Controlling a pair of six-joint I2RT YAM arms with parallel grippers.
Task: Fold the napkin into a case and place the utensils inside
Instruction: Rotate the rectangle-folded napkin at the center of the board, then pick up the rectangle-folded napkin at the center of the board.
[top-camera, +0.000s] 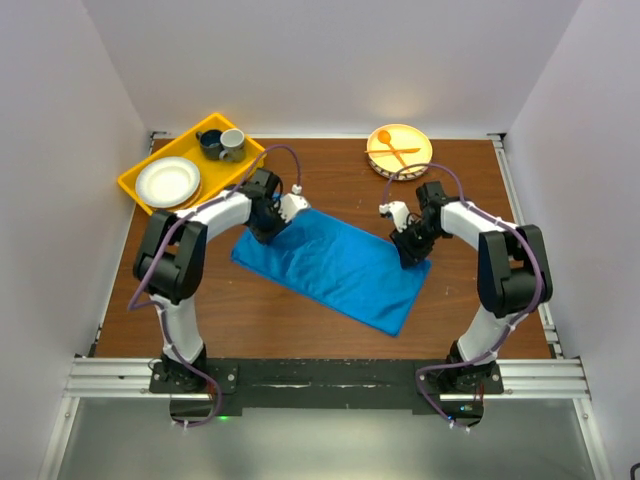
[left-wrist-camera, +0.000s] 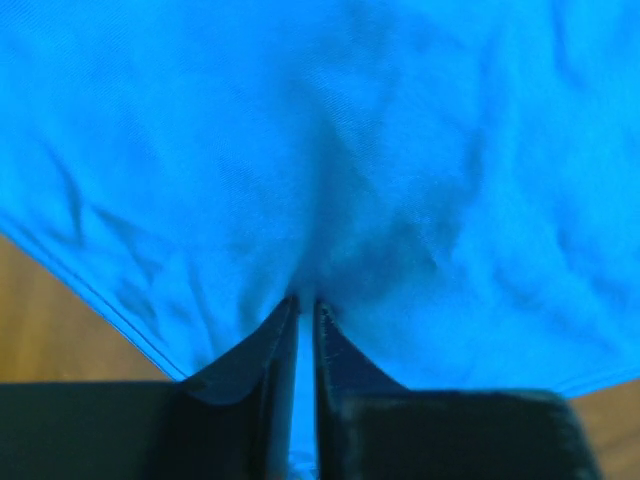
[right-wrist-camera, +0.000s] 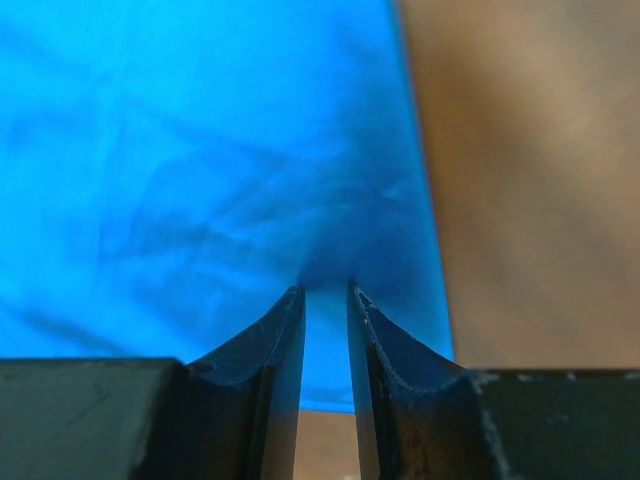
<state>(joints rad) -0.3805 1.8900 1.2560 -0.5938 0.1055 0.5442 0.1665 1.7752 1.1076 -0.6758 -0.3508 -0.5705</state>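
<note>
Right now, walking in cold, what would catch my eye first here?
The bright blue napkin lying in the middle, with the left gripper and right gripper each just over it near a far corner. Next, the yellow tray at far left and the yellow plate with orange cutlery at far right.

The overhead camera sits high behind the arm bases (top-camera: 180, 375) and looks steeply down on the whole surface (top-camera: 280, 320). The wrist cameras look along the left end effector (left-wrist-camera: 307, 300) and the right end effector (right-wrist-camera: 325, 290), very close to the blue napkin (top-camera: 335, 265), which all three views share.
</note>
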